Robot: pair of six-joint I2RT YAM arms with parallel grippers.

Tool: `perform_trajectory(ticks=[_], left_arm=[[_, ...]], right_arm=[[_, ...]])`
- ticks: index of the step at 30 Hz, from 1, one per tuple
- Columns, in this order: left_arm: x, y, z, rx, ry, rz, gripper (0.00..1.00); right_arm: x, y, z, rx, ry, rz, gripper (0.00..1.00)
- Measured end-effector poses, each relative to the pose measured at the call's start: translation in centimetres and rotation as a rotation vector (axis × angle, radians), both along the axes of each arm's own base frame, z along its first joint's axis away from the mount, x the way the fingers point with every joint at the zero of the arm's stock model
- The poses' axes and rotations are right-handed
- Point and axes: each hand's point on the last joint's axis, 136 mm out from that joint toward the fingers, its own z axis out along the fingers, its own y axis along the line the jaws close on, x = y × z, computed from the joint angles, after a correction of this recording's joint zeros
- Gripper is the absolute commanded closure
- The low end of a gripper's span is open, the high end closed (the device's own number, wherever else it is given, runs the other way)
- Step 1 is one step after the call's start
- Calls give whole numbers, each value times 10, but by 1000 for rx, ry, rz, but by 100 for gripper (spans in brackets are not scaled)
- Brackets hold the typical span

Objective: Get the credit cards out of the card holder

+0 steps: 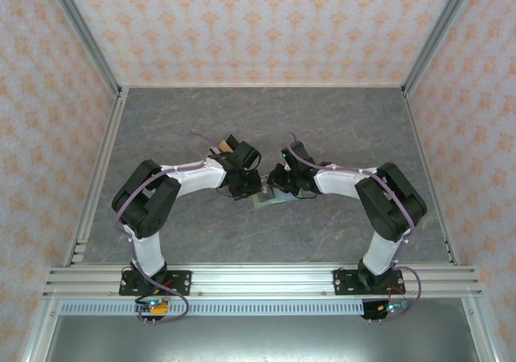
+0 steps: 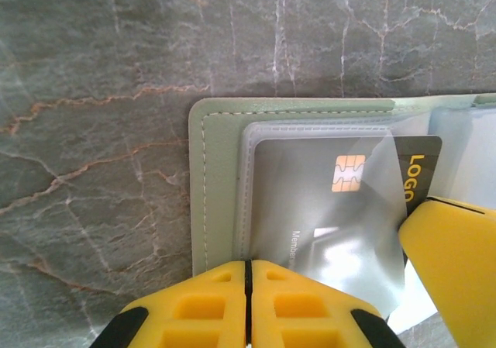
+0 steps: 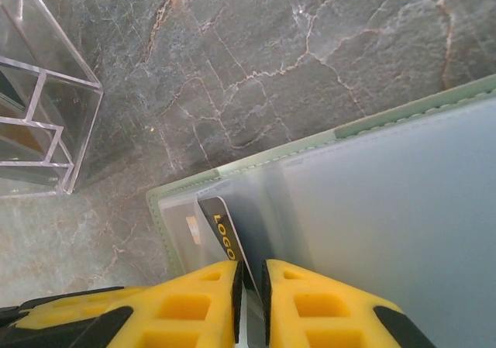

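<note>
Arms [image 1: 193, 176] bent inward, meeting (over card holder [image 2: 209, 208])

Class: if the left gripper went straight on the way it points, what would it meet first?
Most likely the grey chip card in the green card holder, directly ahead of the shut left gripper; its height above the card is unclear.

The card holder [image 2: 211, 208] lies open on the counter [image 2: 93, 131], between the left end effector [image 2: 248, 286] and the right end effector [image 3: 249, 286]; a credit card sits partly out of its sleeve.
</note>
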Motion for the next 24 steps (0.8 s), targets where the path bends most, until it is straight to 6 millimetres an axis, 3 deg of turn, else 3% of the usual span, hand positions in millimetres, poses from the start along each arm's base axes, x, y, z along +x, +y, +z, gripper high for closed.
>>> perform_trajectory(ticks=[16,24], left_arm=[[0,0,0,8,7,-4,93],[0,0,0,14,4,-20,93]], right_arm=[[-2,2,4,86,-47,63,86],[-2,3,6,103,-63,70,93]])
